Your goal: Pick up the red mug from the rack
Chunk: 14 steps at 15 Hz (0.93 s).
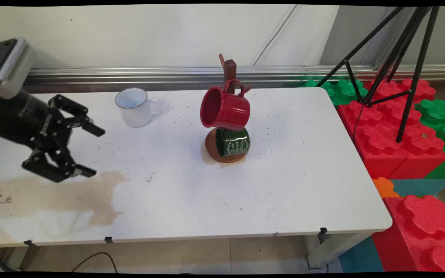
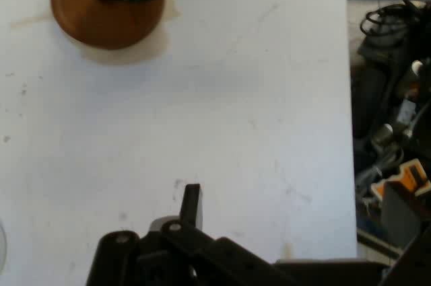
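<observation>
Over at the left of the white table (image 1: 284, 185), the black two-finger gripper (image 1: 91, 150) hovers with its fingers spread wide and nothing between them, above a brownish stain (image 1: 72, 193). Well apart, near the table's middle, a brown wooden mug tree (image 1: 228, 71) holds a glossy red mug (image 1: 224, 108) above a dark green mug (image 1: 232, 141). A white enamel mug (image 1: 134, 107) stands upright near the far edge.

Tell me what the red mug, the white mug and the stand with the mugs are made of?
The red mug looks like glazed ceramic, since it is glossy with bright highlights. The white mug looks like enamelled metal, judging by its thin dark rim, though that is not certain. The mug stand looks like brown wood with a smooth, dull finish.
</observation>
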### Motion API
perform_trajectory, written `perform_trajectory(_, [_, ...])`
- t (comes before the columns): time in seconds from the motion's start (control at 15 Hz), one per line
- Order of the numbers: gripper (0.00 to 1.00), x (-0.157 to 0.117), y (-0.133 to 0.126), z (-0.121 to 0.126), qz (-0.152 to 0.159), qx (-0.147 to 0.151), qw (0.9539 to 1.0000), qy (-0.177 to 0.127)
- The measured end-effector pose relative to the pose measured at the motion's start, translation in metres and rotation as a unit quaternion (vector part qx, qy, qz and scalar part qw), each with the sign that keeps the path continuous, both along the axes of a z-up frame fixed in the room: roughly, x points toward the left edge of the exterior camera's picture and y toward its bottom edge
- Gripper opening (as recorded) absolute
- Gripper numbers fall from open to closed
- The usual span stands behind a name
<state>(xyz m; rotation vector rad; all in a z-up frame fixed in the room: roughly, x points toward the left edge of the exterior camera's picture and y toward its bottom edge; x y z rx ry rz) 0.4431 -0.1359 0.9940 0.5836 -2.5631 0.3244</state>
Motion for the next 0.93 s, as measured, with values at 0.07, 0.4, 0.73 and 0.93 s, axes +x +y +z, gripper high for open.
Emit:
perform_trajectory(0.07, [1.0, -0.003, -0.003, 0.001, 0.007, -0.001, 1.0, 0.002])
perform_trajectory(0.4, [1.0, -0.028, -0.025, 0.009, 0.041, -0.005, 0.9987, 0.031])
perform_trajectory(0.73, [1.0, -0.064, -0.057, 0.016, 0.08, -0.011, 0.9935, 0.079])
perform_trajectory(0.93, [1.0, -0.079, -0.072, 0.016, 0.098, -0.014, 0.9901, 0.099])
